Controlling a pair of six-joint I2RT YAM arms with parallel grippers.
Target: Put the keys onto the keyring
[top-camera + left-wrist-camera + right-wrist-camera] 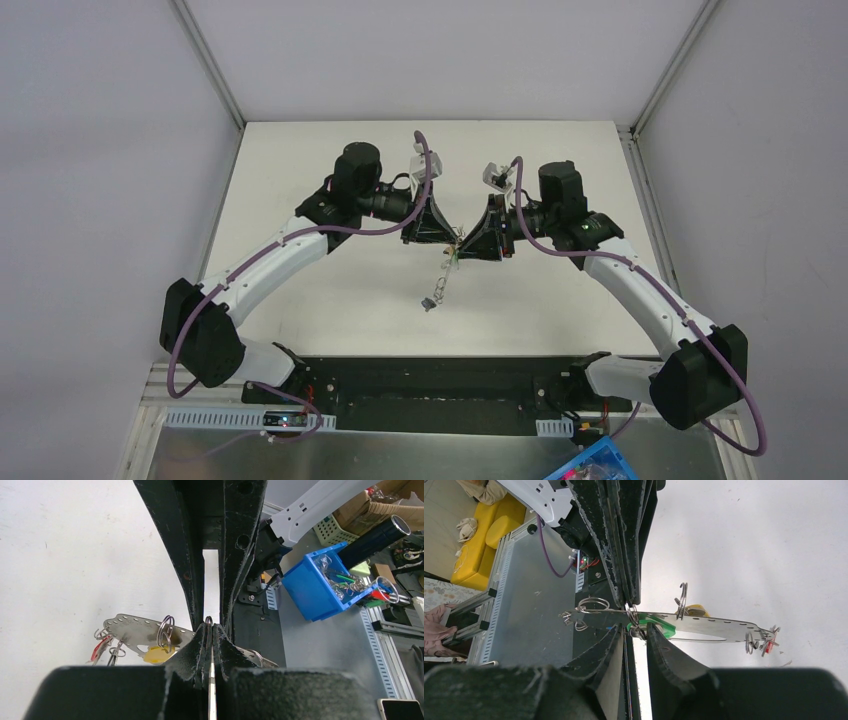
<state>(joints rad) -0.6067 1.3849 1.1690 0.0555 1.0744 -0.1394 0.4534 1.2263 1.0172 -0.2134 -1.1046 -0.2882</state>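
The keyring is a thin metal plate (131, 629) with small holes and several split rings. My left gripper (209, 628) is shut on its edge, holding it above the table. A yellow key (157, 654) and a red key (99, 648) hang from it. In the right wrist view the plate (719, 625) runs sideways, with the yellow key (697, 610) behind it and the red key (767, 645) at its far end. My right gripper (636, 631) stands narrowly open, with the green key (663, 628) and a ring (631, 614) at its tips. From above, both grippers (440, 233) (478, 241) meet tip to tip.
A cluster of rings (431, 298) dangles below the grippers over the white table (330, 330). A blue bin (315, 587) with more rings and keys sits off the table's near edge by the right arm's base. White walls (120, 150) flank the table.
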